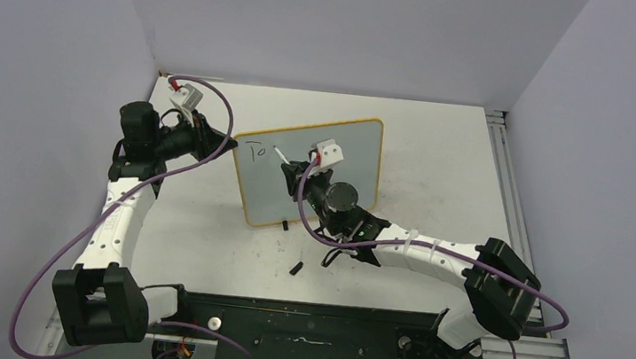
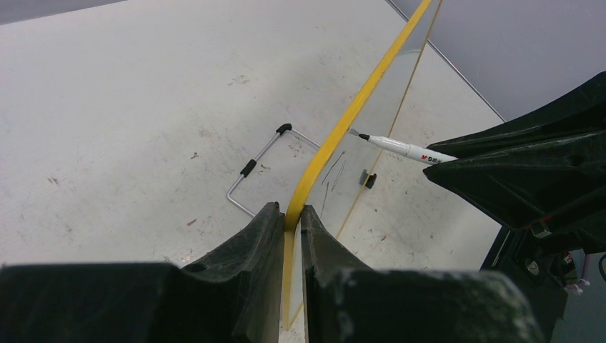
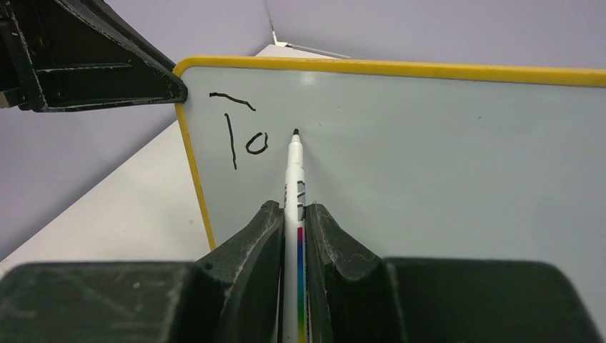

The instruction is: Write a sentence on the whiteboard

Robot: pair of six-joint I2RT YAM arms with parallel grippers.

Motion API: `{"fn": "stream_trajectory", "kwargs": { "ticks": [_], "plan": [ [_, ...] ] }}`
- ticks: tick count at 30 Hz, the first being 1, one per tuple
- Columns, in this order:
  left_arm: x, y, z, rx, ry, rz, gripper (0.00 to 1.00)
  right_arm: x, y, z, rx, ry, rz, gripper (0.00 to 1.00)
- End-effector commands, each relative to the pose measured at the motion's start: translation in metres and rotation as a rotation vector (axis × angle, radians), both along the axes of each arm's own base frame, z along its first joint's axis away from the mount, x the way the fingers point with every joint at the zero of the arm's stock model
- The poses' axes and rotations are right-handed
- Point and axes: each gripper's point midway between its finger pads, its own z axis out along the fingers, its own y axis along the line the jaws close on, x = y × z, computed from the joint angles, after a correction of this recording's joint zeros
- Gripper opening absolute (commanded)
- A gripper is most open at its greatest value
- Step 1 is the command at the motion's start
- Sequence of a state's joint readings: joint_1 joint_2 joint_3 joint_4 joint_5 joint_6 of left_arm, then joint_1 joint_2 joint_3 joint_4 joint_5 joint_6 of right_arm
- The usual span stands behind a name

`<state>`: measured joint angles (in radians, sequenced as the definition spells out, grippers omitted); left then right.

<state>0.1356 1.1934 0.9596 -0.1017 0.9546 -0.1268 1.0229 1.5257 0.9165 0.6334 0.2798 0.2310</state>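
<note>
Top external: seemingly 2 letters point(image 1: 255, 149)

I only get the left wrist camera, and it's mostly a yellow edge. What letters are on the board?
Observer: The sentence so far reads "To", in black, near the whiteboard's top left corner.
Operator: Where's the pen tip?
Observer: The marker tip sits just right of the "o".
Operator: Who's holding it?
Observer: The right end effector, shut around its rainbow-striped barrel.
</note>
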Motion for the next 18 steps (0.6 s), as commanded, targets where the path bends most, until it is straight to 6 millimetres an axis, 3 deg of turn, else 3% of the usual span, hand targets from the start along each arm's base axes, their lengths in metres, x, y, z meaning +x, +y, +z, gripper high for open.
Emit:
{"fn": "stream_trajectory", "kwargs": {
  "ticks": [1, 18],
  "plan": [
    [0.002, 0.005, 0.005, 0.006, -0.019, 0.012, 0.0, 0.0, 0.004, 0.023, 0.057, -0.036, 0.026, 0.05],
    [0.002, 0.005, 0.006, 0.007, -0.023, 0.012, 0.0, -0.004, 0.01, -0.002, -0.002, 0.007, 0.061, 0.05]
  ]
}}
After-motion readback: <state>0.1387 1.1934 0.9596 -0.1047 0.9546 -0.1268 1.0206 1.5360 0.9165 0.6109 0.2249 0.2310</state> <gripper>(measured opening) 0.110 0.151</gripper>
